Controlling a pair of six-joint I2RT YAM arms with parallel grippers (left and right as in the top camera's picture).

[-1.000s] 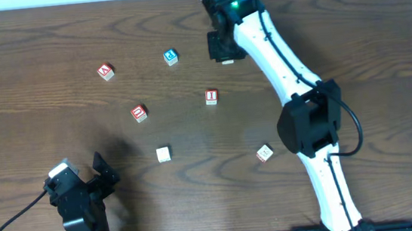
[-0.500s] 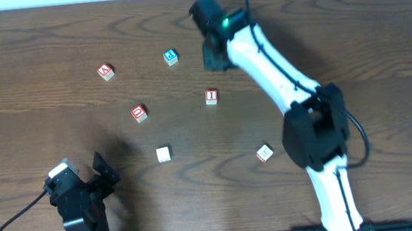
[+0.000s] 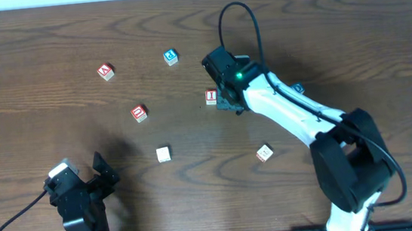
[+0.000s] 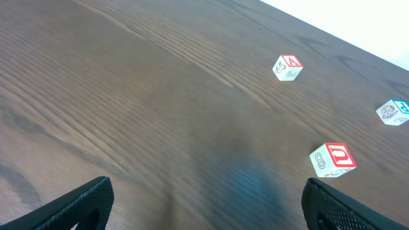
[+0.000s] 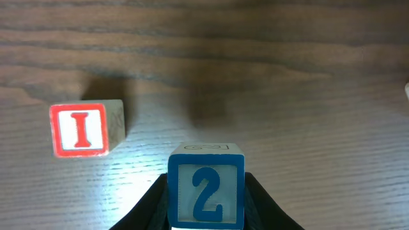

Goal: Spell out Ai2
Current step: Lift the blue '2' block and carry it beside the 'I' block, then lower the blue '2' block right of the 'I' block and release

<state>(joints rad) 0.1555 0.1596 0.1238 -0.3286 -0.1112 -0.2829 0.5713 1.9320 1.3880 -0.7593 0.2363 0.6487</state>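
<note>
My right gripper point(image 5: 206, 191) is shut on a blue "2" block point(image 5: 206, 186) and holds it just right of the red "I" block point(image 5: 80, 130), which lies on the table point(image 3: 211, 97). In the overhead view the right gripper point(image 3: 229, 98) hides the "2" block. The red "A" block point(image 3: 105, 71) lies at the far left and shows in the left wrist view point(image 4: 287, 66). My left gripper point(image 4: 204, 204) is open and empty at the near left point(image 3: 84, 189).
A red "U" block point(image 3: 138, 113), a blue block point(image 3: 171, 57), a plain white block point(image 3: 163, 154) and another white block point(image 3: 264, 153) lie scattered on the wooden table point(image 3: 382, 53). A small blue thing point(image 3: 297, 88) shows behind the right arm.
My right arm has swung from the far edge toward me and down, bringing its gripper next to the red "I" block. The left arm has not moved.
</note>
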